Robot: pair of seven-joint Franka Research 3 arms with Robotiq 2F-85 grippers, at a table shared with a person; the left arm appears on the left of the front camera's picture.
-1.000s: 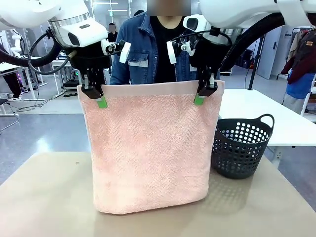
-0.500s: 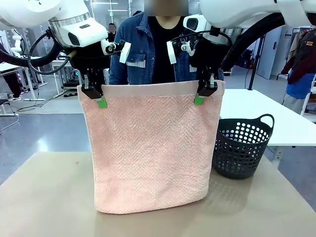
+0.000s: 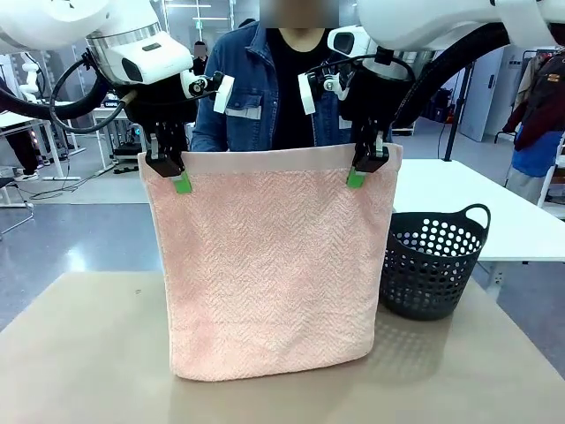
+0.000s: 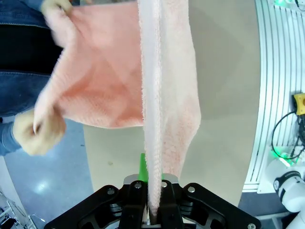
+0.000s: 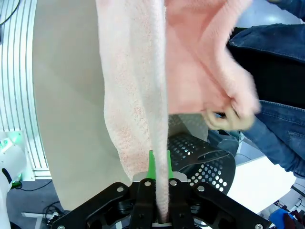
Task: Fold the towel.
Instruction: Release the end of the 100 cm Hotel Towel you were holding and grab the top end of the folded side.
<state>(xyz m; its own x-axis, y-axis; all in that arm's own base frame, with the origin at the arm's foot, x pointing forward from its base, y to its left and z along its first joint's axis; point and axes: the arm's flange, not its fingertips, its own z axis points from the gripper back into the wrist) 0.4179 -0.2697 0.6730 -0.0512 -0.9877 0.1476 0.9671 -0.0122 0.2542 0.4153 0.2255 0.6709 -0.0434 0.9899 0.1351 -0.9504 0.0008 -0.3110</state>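
Observation:
The salmon-pink towel [image 3: 269, 265] hangs upright above the table, doubled over so its lower fold hovers near the tabletop. My left gripper [image 3: 168, 170] is shut on the top hem near its left corner, and my right gripper [image 3: 366, 165] is shut on the top hem near its right corner. The left wrist view looks down the towel [image 4: 157, 105] from my gripper [image 4: 151, 210], with a person's hands [image 4: 40, 136] holding the far layer. In the right wrist view the towel [image 5: 140, 95] drops from my gripper [image 5: 159, 210], and a person's hand [image 5: 228, 117] grips the back layer.
A dark perforated basket [image 3: 433, 262] stands on the table to the right of the towel, close to its edge. A person in a denim jacket [image 3: 256, 97] stands behind the towel. The beige tabletop [image 3: 79, 353] is bare at the left front.
The towel's lower edge has risen very slightly. Both grippers keep their hold at the same places.

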